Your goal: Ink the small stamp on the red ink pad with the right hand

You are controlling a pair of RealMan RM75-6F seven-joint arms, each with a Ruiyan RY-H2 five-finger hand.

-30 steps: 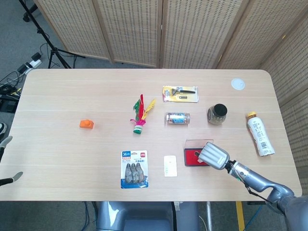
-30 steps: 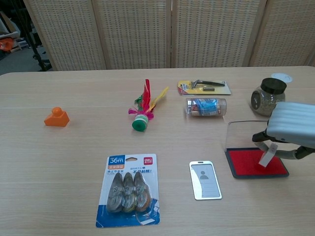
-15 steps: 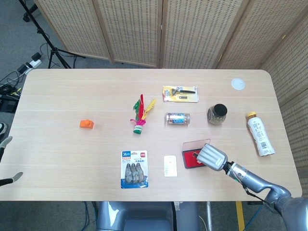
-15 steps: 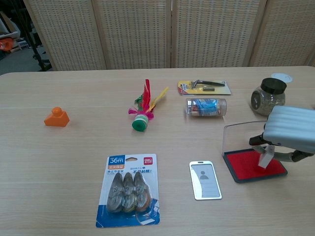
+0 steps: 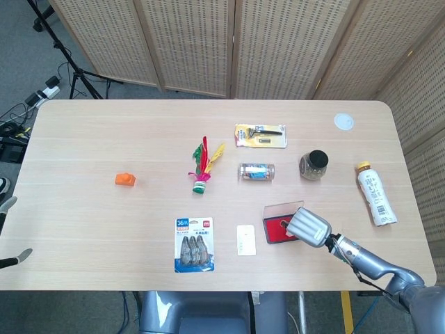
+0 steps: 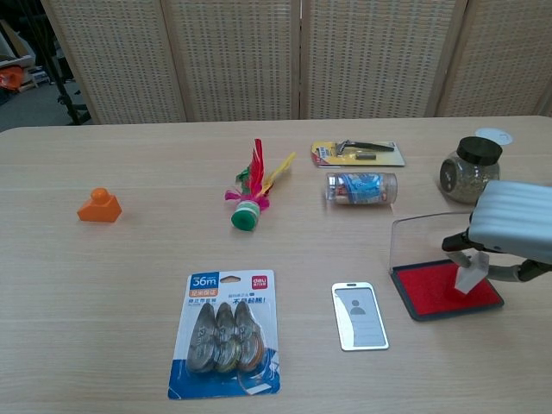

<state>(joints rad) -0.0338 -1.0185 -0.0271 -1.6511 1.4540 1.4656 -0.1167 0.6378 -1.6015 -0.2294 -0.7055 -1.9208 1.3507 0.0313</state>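
Observation:
The red ink pad (image 6: 440,291) lies open near the table's front right, with its clear lid (image 6: 421,243) standing up behind it. My right hand (image 6: 516,229) hovers over the pad's right half and pinches the small pale stamp (image 6: 471,274), which is tilted with its lower end down on the red surface. In the head view the right hand (image 5: 308,226) covers only the right part of the ink pad (image 5: 274,230), and the stamp is nearly hidden. Only the left hand's fingertips (image 5: 10,232) show at the left edge, spread apart and holding nothing.
A white card holder (image 6: 360,315) lies just left of the pad, with a correction-tape pack (image 6: 225,332) further left. Behind the pad are a spice jar (image 6: 468,167), a small tube (image 6: 361,187) and a razor pack (image 6: 358,153). A shuttlecock (image 6: 252,197), an orange block (image 6: 99,206) and a bottle (image 5: 375,193) also sit on the table.
The ink pad has turned slightly and slid a little left under the stamp. My right hand dipped leftwards, then shifted back right, still holding the stamp on the pad.

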